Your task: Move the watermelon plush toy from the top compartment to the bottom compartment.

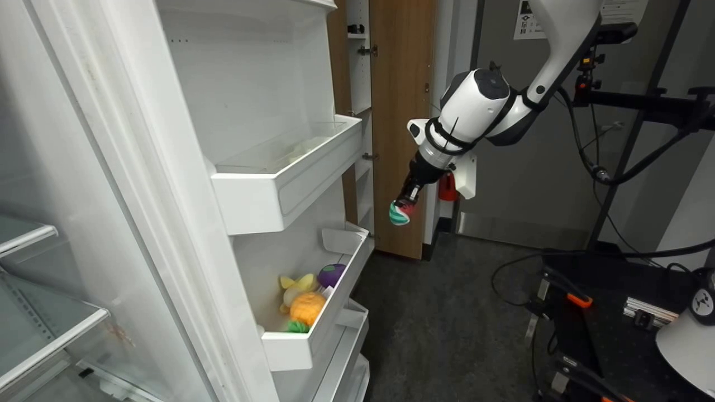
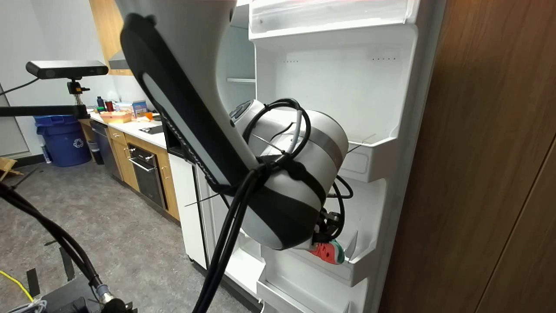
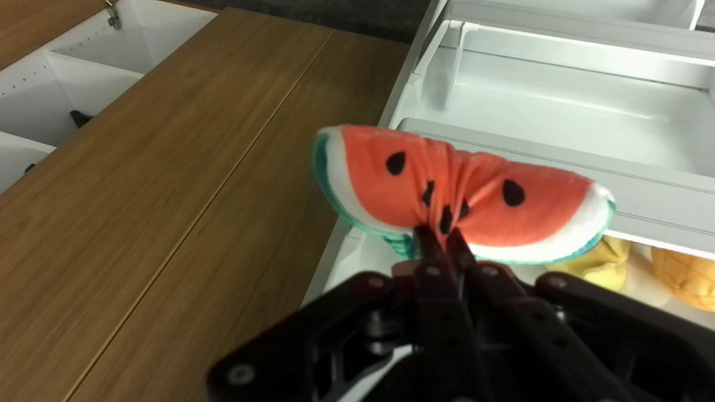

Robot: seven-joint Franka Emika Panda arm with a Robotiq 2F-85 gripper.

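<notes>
Pinched at its middle, the watermelon plush toy (image 3: pixel 385 178) bulges out on both sides of my gripper (image 3: pixel 442 234), which is shut on it. An exterior view shows the gripper (image 1: pixel 403 202) pointing down, holding the watermelon plush toy (image 1: pixel 399 214) in the air, apart from the door bins. It hangs lower than the top compartment (image 1: pixel 248 204) and higher than the bottom compartment (image 1: pixel 287 353). Elsewhere the red toy (image 2: pixel 328 253) overlaps the bottom bin's front, with the gripper mostly hidden behind the arm. In the wrist view, the bottom compartment's front wall (image 3: pixel 659 204) lies beyond the toy.
Inside the bottom compartment sit a yellow plush (image 1: pixel 299 286), an orange plush (image 1: pixel 307 308) with green leaves and a purple toy (image 1: pixel 332 274). Another white bin (image 1: pixel 349 335) lies below. A wooden cabinet door (image 1: pixel 399 128) stands beside the fridge door's far end.
</notes>
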